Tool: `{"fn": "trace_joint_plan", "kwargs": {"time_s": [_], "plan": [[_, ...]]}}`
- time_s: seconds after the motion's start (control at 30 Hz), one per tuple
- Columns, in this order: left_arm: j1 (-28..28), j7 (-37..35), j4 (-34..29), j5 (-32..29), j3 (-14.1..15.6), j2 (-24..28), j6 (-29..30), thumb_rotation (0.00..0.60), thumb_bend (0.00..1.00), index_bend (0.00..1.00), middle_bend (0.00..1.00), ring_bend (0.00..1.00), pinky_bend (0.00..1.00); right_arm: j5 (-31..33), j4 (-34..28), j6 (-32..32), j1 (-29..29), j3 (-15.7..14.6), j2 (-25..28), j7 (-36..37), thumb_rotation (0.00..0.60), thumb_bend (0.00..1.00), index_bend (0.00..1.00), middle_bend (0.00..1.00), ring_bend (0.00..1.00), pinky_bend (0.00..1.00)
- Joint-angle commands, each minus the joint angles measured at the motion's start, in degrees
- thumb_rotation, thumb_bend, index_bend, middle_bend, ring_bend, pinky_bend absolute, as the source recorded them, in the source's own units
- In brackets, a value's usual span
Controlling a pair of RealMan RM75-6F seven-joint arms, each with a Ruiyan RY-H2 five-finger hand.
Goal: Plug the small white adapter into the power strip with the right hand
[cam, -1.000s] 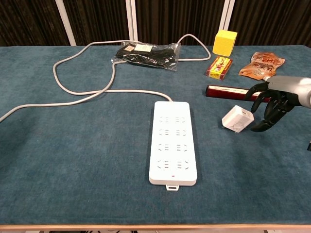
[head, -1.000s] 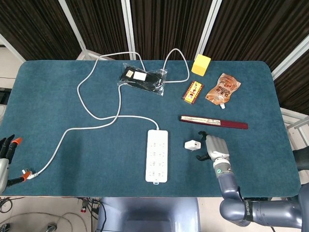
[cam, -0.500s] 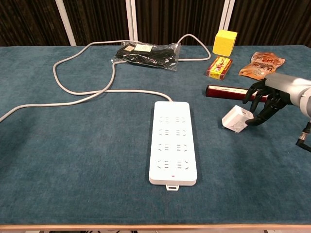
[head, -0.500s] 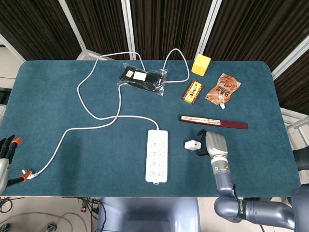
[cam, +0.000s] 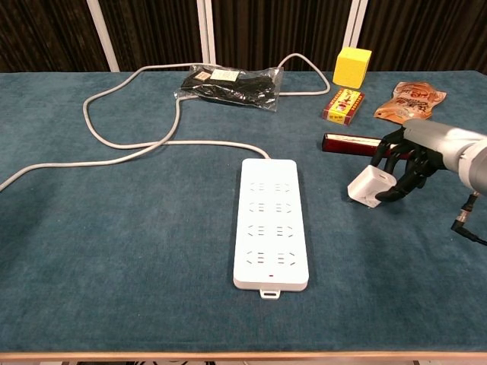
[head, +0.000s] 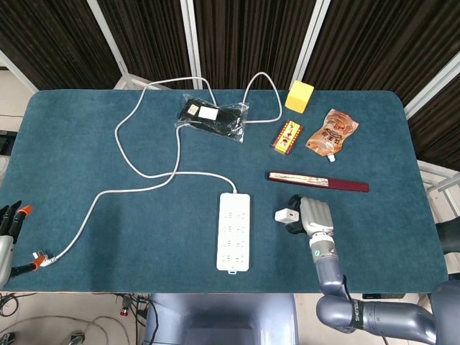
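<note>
The small white adapter [head: 285, 215] [cam: 370, 185] lies on the blue cloth just right of the white power strip [head: 233, 231] [cam: 275, 223]. My right hand [head: 313, 214] [cam: 407, 158] reaches it from the right, with dark fingers [cam: 380, 154] curled over its far side and the thumb against its near edge, but the adapter is not yet pinched. It still touches the cloth. The strip's sockets face up and are unoccupied. My left hand [head: 8, 228] hangs off the table's left edge, fingers apart and holding nothing.
The strip's white cable [head: 136, 188] loops across the left half to a plug [head: 40, 257] by the front edge. A dark red long box [head: 318, 181] lies just behind my right hand. Farther back are a red box [head: 287, 136], snack pouch [head: 332, 131], yellow cube [head: 299, 95] and black bag [head: 213, 117].
My right hand has slid left toward the adapter and its fingers are closing around it. The adapter has barely shifted; my left hand has not moved.
</note>
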Motion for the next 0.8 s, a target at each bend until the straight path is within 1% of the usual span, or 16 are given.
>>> {"fn": "trace_joint_plan", "kwargs": {"time_s": [0.03, 0.17, 0.4, 0.73, 0.8], "plan": [[0.0, 0.0, 0.0, 0.0, 0.0, 0.0, 0.0, 0.600, 0.10, 0.11, 0.00, 0.00, 0.00, 0.5, 0.6, -0.1, -0.1, 0.7, -0.7, -0.6, 0.600, 0.27, 0.39, 0.45, 0.58, 0.49], [0.0, 0.0, 0.0, -0.1, 0.0, 0.0, -0.1, 0.600, 0.10, 0.11, 0.00, 0.00, 0.00, 0.6, 1.7, 0.0, -0.3, 1.6, -1.7, -1.4, 0.600, 0.27, 0.40, 0.45, 0.59, 0.50], [-0.1, 0.1, 0.0, -0.3, -0.1, 0.0, -0.2, 0.600, 0.10, 0.11, 0.00, 0.00, 0.00, -0.4, 3.3, 0.6, -0.8, 2.6, -3.1, -2.5, 0.600, 0.27, 0.44, 0.47, 0.65, 0.52], [-0.1, 0.3, -0.1, -0.3, 0.0, 0.0, -0.2, 0.600, 0.10, 0.11, 0.00, 0.00, 0.00, -1.5, 3.9, 0.3, -1.7, 3.6, -3.9, -3.5, 0.600, 0.28, 0.47, 0.49, 0.66, 0.52], [-0.1, 0.3, -0.1, -0.4, 0.0, 0.0, -0.2, 0.600, 0.10, 0.11, 0.00, 0.00, 0.00, -1.6, 4.0, 0.1, -1.9, 3.7, -4.0, -3.6, 0.600, 0.29, 0.48, 0.50, 0.67, 0.52]]}}
